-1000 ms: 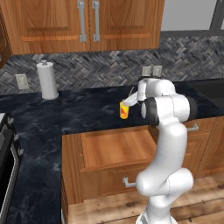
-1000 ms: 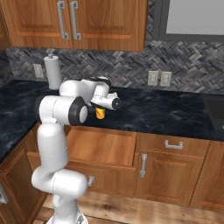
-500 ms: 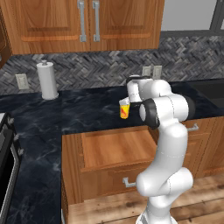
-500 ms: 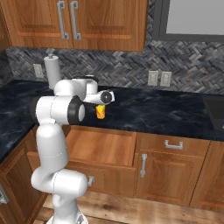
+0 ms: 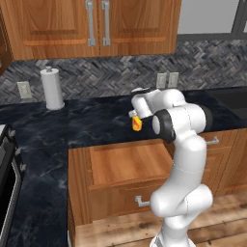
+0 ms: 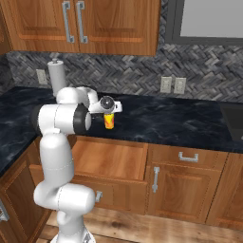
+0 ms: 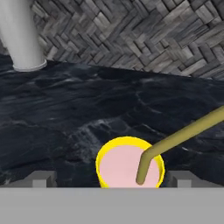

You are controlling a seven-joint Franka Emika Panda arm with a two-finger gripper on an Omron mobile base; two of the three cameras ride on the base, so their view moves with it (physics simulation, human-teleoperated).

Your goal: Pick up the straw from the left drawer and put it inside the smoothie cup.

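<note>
The yellow smoothie cup (image 7: 127, 168) with pink contents stands on the dark counter, directly below my gripper (image 7: 113, 178). The fingers (image 7: 41, 178) stand wide apart on either side of it, open. The olive-tan straw (image 7: 183, 131) has its bent tip down in the pink contents, and its long part leans out to the right over the rim. In the base views the hand (image 5: 139, 107) (image 6: 108, 104) hovers just over the cup (image 5: 137, 124) (image 6: 109, 122). The left drawer (image 5: 125, 161) (image 6: 114, 156) stands pulled out below the counter edge, and its wooden bottom is bare.
A white paper-towel roll (image 5: 52, 89) (image 6: 57, 76) (image 7: 19, 35) stands at the back left against the herringbone backsplash. Wall outlets (image 5: 166, 79) sit behind the cup. Upper cabinets (image 5: 96, 24) hang overhead. A stove edge (image 5: 9, 183) is at the far left.
The hand has shifted a little to the left over the cup. Its jaws have stayed wide open, and the cup has not moved.
</note>
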